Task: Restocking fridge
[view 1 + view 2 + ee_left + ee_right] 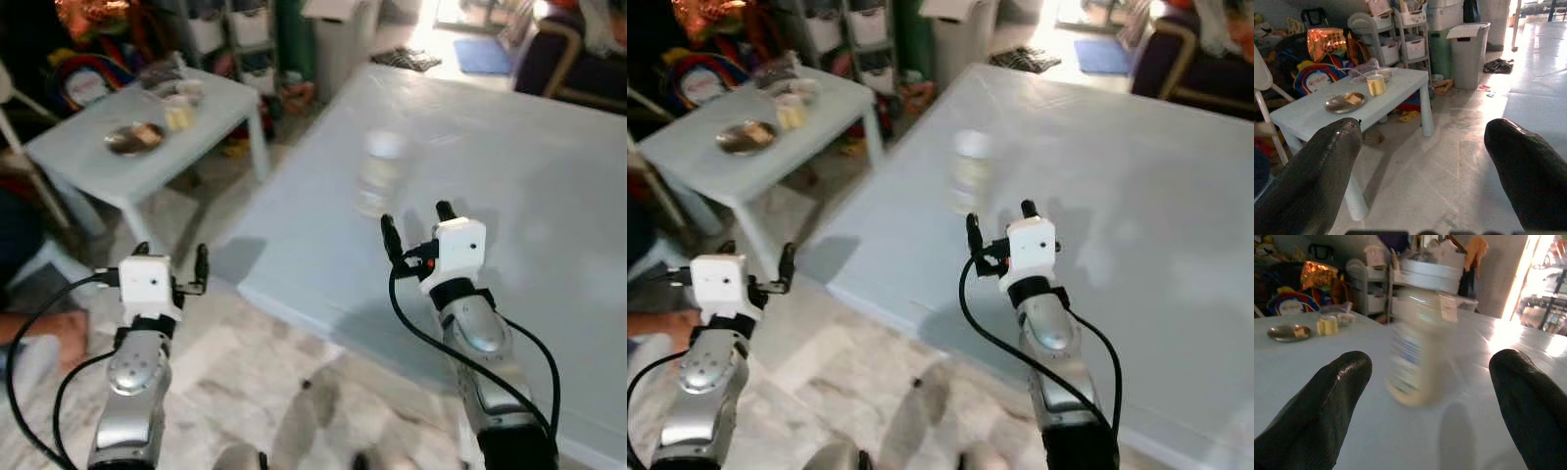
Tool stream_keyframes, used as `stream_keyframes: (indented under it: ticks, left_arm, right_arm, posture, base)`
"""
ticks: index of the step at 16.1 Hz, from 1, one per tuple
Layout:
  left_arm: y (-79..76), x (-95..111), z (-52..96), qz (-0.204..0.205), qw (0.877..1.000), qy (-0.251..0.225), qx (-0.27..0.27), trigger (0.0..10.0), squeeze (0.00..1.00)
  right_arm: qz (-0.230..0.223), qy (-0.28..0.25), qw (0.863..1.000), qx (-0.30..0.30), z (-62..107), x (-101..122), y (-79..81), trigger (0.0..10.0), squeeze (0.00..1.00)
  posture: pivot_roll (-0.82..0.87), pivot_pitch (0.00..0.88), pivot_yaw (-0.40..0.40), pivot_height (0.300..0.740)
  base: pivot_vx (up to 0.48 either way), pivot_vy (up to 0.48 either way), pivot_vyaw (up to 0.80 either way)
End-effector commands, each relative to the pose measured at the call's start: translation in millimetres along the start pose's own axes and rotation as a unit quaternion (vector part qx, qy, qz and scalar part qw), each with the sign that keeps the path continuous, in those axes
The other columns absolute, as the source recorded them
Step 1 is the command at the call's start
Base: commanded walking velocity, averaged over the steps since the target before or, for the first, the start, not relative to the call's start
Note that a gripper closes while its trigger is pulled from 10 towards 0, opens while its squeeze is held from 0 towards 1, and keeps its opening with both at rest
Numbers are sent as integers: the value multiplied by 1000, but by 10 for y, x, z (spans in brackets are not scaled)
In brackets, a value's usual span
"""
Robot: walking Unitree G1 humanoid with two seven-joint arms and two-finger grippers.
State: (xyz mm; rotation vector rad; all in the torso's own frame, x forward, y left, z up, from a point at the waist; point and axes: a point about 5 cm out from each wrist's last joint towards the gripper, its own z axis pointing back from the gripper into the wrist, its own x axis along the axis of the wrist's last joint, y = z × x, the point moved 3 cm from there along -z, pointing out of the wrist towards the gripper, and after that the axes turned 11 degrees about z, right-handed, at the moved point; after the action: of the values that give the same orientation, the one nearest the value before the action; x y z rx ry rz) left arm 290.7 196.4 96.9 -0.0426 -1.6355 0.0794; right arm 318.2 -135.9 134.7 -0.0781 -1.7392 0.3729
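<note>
From the left eye view, a pale bottle [379,174] stands upright on the big light-blue table [549,196], blurred, near the table's left edge. The right gripper [418,223] hovers over the tabletop just short of the bottle, its two black fingers spread apart and holding nothing. The left gripper [172,260] hangs over the marble floor [245,362] off the table's corner, fingers likewise apart and empty. Further left sits a small low table [137,147] with a metal plate [135,137] on it.

The right eye view gives the same scene: the bottle [972,168] is beyond the right gripper [1000,221], apart from it, with its shadow on the tabletop. The left gripper [756,260] is well apart from both, out over the floor.

The left wrist view looks between two wide-set black fingers [1327,166] toward the small low table [1312,115], which carries the metal plate [1344,102] and a yellow cup [1376,84]. Behind stand shelves of white bins [1400,34] and a grey trash can [1466,51].

The right wrist view has the bottle [1420,347] straight ahead between the fingers [1327,401] — motion-blurred, cream-coloured at the bottom with a printed label, standing on the table surface. The fingers are wide open on either side and touch nothing.
</note>
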Motion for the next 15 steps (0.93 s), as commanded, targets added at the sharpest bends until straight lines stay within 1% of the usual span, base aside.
stream_keyframes:
  ticks: [1, 2, 3, 4, 6, 10, 11, 12, 13, 15]
  left_arm:
    - [34, -7, 54, -6, 1000, 4, -6, 10000, 0]
    - [22, -31, 89, -10, 1000, 13, -22, 10000, 0]
    - [44, -36, 125, -14, 999, 19, -30, 10000, 0]
    - [100, -22, 159, -18, 999, 22, -32, 10000, 0]
    - [261, 44, 188, -26, 999, 19, -12, 10000, 0]
    - [287, 62, 220, -25, 1000, 16, -6, 10000, 0]
    - [294, 75, 235, -21, 1000, 13, 0, 10000, 0]
    - [322, 95, 248, -14, 1000, 8, 16, 10000, 0]
    - [330, 107, 245, -13, 1000, 4, 21, 10000, 0]
    - [316, 114, 235, -12, 1000, 3, 20, 10000, 0]
  right_arm:
    - [0, -11, 1000, 1, -50, 59, 35, 10000, 0]
    - [1, -13, 1000, 0, -59, 75, 33, 10000, 0]
    - [2, -15, 1000, 0, -64, 89, 39, 10000, 0]
    - [3, -19, 1000, 2, -69, 115, 57, 10000, 0]
    - [5, -28, 1000, 7, -92, 160, 99, 10000, 0]
    - [12, -38, 999, 19, -92, 199, 178, 10000, 0]
    - [33, -47, 998, 19, -78, 228, 183, 10000, 0]
    - [75, -63, 995, -4, -63, 286, 130, 10000, 0]
    - [97, -77, 992, -27, -70, 349, 65, 10000, 0]
    - [114, -89, 988, -45, -82, 425, -4, 10000, 0]
  posture:
    - [-19, 140, 12, 740]
    - [-16, 160, 8, 740]
    - [-16, 165, 7, 740]
    - [-13, 172, 6, 740]
    - [-4, 185, 7, 740]
    - [-6, 187, 5, 740]
    - [-10, 184, 7, 740]
    - [-11, 183, 8, 740]
    - [-11, 182, 11, 740]
    - [-12, 180, 13, 740]
  base:
    - [251, 304, 0]
    - [0, 0, 0]
    - [0, 0, 0]
    - [0, 0, 0]
    - [0, 0, 0]
    - [0, 0, 0]
    - [0, 0, 0]
    - [0, 0, 0]
    - [0, 0, 0]
    - [0, 0, 0]
